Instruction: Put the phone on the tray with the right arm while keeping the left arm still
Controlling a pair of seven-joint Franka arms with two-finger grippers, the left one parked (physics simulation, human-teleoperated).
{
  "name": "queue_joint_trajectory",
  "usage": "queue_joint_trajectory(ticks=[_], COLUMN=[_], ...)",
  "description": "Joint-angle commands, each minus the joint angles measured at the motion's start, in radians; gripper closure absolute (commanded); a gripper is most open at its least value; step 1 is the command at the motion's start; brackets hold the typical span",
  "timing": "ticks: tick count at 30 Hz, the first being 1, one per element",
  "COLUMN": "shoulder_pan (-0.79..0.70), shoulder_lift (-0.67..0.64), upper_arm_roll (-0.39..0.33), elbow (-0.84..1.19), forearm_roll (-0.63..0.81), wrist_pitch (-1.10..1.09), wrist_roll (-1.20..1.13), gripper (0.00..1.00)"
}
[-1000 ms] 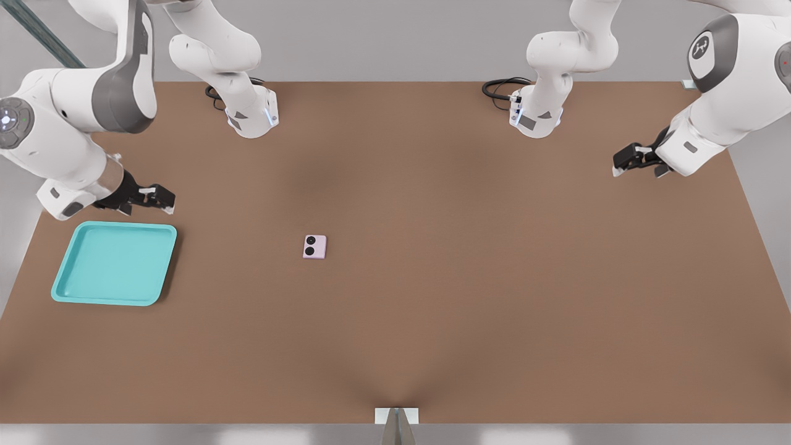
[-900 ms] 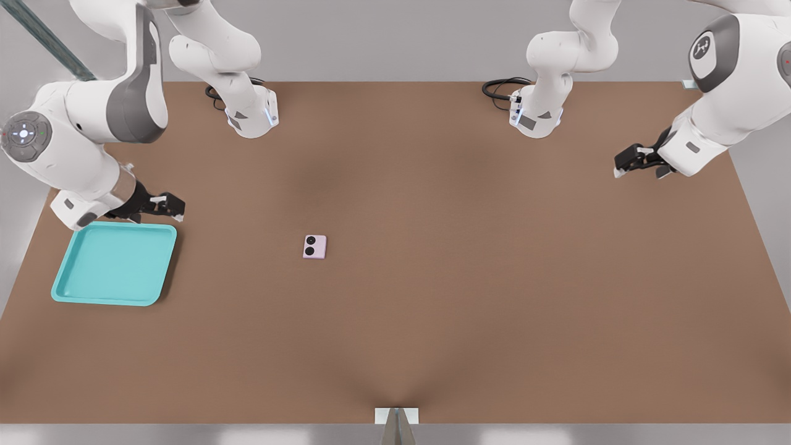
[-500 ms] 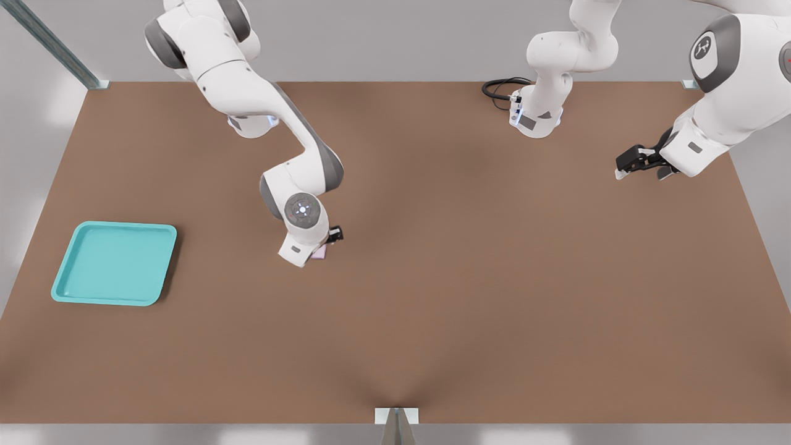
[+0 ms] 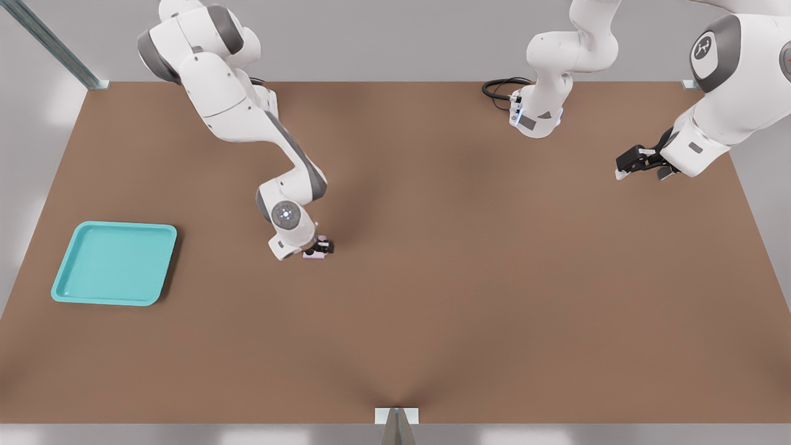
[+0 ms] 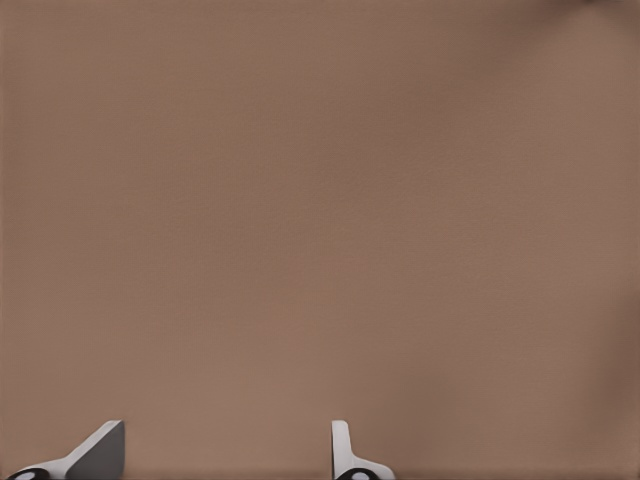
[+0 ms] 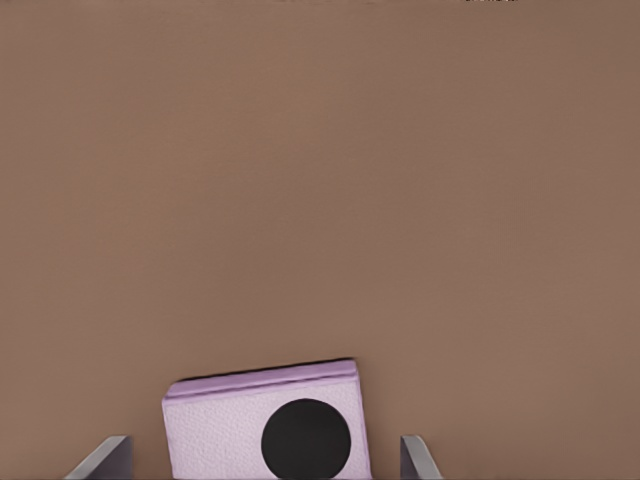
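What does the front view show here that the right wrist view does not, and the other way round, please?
Only the front view shows the tray at its left, well apart from the phone, and the right arm reaching down over it. Only the right wrist view shows both fingertips standing clear of the phone's sides, gripper open. Both show the phone lying on the brown table.

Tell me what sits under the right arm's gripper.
The phone lies flat on the brown table under the gripper, between its open fingers, one lens showing. The wrist covers most of it in the front view. The tray stands apart.
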Motion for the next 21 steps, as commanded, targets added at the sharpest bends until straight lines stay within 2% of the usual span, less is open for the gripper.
queue_joint_trajectory(ticks=[1,8,10,16,21], shoulder_pan=[-0.006,-0.017,-0.030,-0.021,-0.021], shoulder_lift=[0.013,-0.005,-0.014,-0.022,-0.005], upper_arm_roll=[0.001,0.031,0.039,0.040,0.053], elbow=[-0.006,-0.051,-0.062,-0.059,-0.062], forearm_roll=[0.000,-0.001,-0.003,-0.204,-0.285], wrist_pitch=[0.166,0.177,0.140,0.042,0.039], wrist_roll=[0.192,0.100,-0.008,-0.035,-0.048], gripper=[0.00,0.00,0.00,0.00,0.00])
